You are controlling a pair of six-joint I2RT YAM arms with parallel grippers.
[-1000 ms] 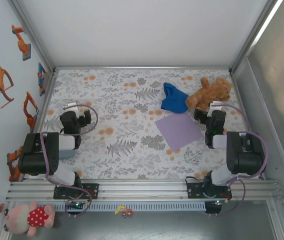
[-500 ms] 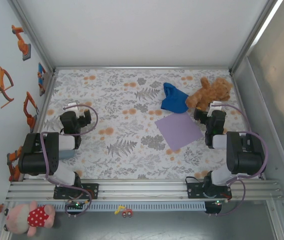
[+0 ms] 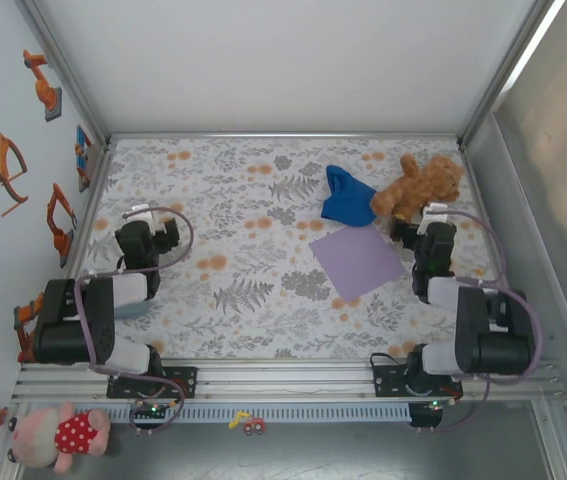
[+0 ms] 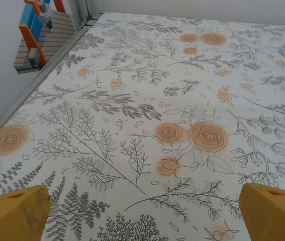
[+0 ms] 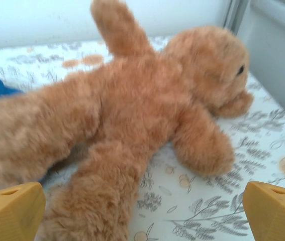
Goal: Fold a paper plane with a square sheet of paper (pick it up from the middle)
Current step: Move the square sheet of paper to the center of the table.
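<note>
Crouching low, elbows back, right pincer point(image 5: 143, 212) agape (facing teddy point(image 5: 132, 115)), left pincer point(image 4: 143, 210) agape.

Top view looking down, wrist views low, facing forward, right one near shared teddy bear point(image 5: 132, 115)

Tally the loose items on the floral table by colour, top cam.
Purple: 1, the square sheet of paper
Blue: 1, the cloth
Brown: 1, the teddy bear
Grey-blue: 1, the item partly under the left arm
Total: 4
</note>
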